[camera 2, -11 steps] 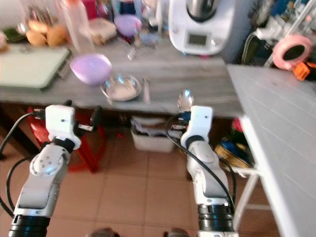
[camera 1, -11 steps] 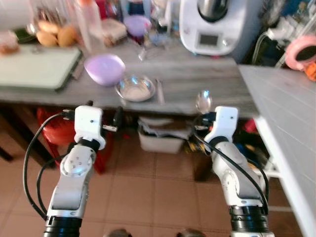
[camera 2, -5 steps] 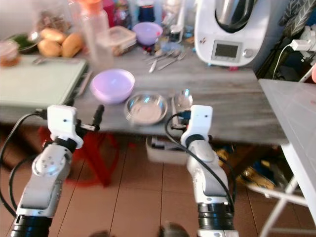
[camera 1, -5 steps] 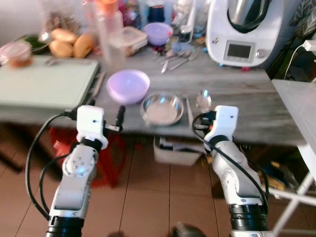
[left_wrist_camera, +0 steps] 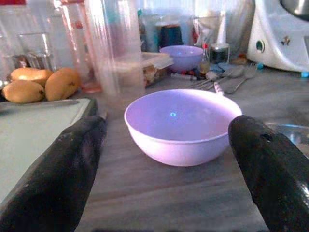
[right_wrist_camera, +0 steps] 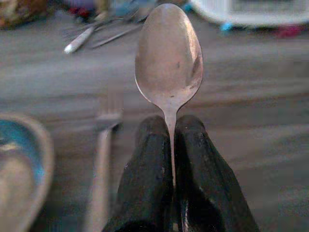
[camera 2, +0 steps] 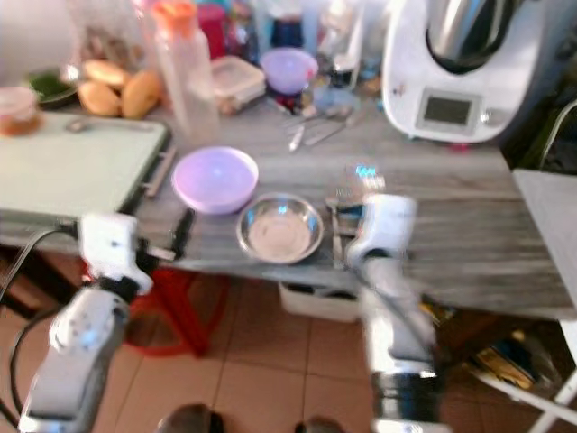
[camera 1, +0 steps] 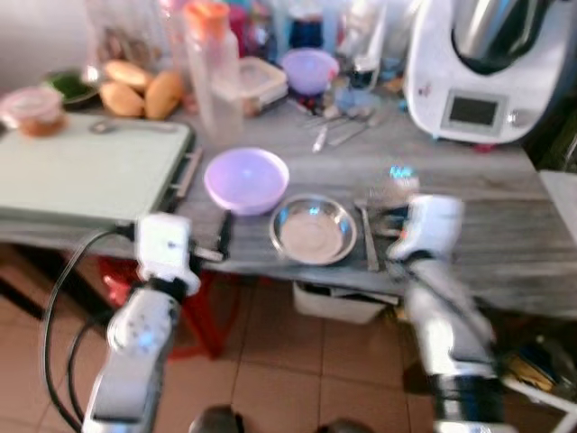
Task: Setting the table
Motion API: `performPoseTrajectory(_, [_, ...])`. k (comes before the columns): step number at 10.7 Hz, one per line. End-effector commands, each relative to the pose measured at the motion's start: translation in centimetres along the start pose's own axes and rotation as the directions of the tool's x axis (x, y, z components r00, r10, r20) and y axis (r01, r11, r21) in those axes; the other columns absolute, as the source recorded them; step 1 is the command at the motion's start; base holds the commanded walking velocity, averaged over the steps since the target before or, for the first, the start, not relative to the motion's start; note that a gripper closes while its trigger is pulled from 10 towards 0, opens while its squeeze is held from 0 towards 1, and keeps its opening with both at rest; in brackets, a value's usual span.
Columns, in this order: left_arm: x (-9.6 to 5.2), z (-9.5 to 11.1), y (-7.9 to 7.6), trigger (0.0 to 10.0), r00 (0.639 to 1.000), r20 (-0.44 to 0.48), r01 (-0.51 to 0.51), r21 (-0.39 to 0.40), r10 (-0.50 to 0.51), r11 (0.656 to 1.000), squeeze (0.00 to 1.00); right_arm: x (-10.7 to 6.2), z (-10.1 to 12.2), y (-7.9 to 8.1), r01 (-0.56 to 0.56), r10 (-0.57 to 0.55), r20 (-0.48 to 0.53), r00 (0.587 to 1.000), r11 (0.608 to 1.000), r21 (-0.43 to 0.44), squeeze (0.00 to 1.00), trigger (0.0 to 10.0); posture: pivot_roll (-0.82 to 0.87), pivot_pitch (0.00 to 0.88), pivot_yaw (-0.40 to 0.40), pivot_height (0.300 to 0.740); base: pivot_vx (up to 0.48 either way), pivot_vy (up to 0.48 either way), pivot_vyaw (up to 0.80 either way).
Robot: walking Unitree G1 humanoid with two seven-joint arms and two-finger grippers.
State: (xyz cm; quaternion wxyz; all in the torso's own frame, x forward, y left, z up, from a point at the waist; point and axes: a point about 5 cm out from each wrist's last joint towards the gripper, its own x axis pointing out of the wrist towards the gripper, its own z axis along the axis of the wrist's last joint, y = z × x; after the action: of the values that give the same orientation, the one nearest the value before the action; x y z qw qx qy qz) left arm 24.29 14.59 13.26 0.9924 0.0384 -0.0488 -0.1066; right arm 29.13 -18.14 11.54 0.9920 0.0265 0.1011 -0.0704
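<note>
Over the near edge of the grey desk [camera 1: 505,244] my right pincer [right_wrist_camera: 172,145] has its two fingers pressed tight on the handle of a spoon [right_wrist_camera: 169,60], which stands straight out past the fingertips with its hollow face toward my wrist camera. Beneath it lies a fork [camera 1: 367,236], flat on the desk, just beside a steel bowl [camera 1: 313,229]; fork and bowl nearly touch.

My left pincer [left_wrist_camera: 169,159] is spread wide, its fingers [left_wrist_camera: 58,174] low at the desk's front edge, and a lilac bowl [left_wrist_camera: 182,124] sits on the wood straight ahead between them, apart from both fingers. The lilac bowl stands just beside the steel bowl, toward my left and a little further back.

To my left a pale green board [camera 1: 81,171] covers the desk. Behind the lilac bowl are a clear bottle [camera 1: 212,68] with an orange cap, a lidded box [camera 1: 257,81], and a second, smaller lilac bowl [camera 1: 311,68]. Loose cutlery [camera 1: 338,131] lies in front of that small bowl, and a white kitchen machine [camera 1: 482,77] stands at the back on my right.
</note>
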Motion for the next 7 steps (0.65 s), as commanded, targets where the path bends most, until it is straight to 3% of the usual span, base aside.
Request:
performPoseTrajectory(1, [-0.1,0.5,0.0,10.0,1.0,0.005,0.003,0.011,-0.003,1.0,0.0,-0.1,0.7,-1.0,0.034,-0.034,0.024,0.999,0.999,0.005,0.0,10.0,0.07,0.0,-0.025,0.74,0.0,0.0,0.0])
performPoseTrajectory(2, [-0.5,0.4,0.1,10.0,1.0,-0.007,0.006,0.012,-0.006,1.0,0.0,-0.2,0.3,-2.5,0.069,-0.069,0.004,0.998,0.998,-0.003,0.0,10.0,0.07,0.0,-0.018,0.74,0.0,0.0,0.0])
performPoseTrajectory(3, [-0.7,0.3,0.2,10.0,1.0,-0.018,0.011,0.013,-0.01,1.0,0.0,-0.1,0.1,-3.0,0.07,-0.071,-0.01,0.997,0.997,-0.02,0.0,10.0,0.07,0.0,-0.014,0.74,0.0,0.0,0.0])
performPoseTrajectory(7, [-1.0,0.7,0.5,10.0,0.999,-0.041,0.024,0.024,-0.023,0.999,0.0,2.0,0.2,-3.8,0.0,-0.003,-0.074,0.997,0.999,-0.039,0.0,10.0,0.09,0.011,0.009,0.74,0.0,0.0,0.0])
